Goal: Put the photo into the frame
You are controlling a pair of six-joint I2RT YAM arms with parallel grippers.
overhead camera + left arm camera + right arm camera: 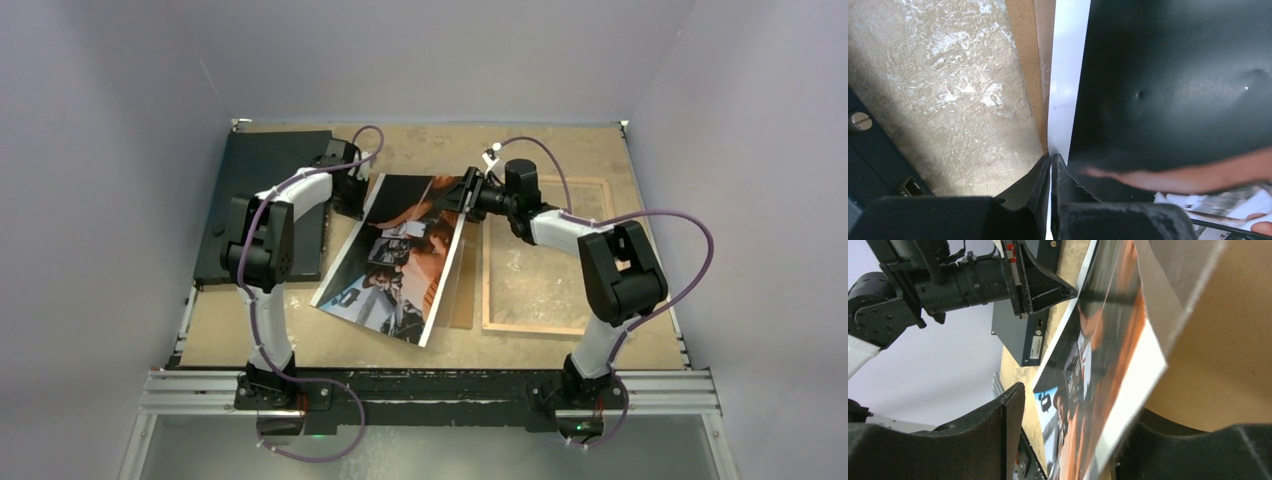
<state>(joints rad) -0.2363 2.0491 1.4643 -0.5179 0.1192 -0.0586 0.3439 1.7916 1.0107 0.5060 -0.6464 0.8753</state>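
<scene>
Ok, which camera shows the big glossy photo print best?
Top external: the large glossy reddish-brown photo print shows nearly whole. Left wrist gives only a white-bordered dark corner; right wrist, a steep close-up strip.

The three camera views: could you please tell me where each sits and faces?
Top external: above and behind, looking down on left arm, right arm, glossy reddish-dark photo, thin wooden-edged frame.
Left wrist: on left arm, looking along shut left jaws pinching photo's border.
Right wrist: on right arm, facing left arm across photo, open right jaws astride it.
All share the photo.
</scene>
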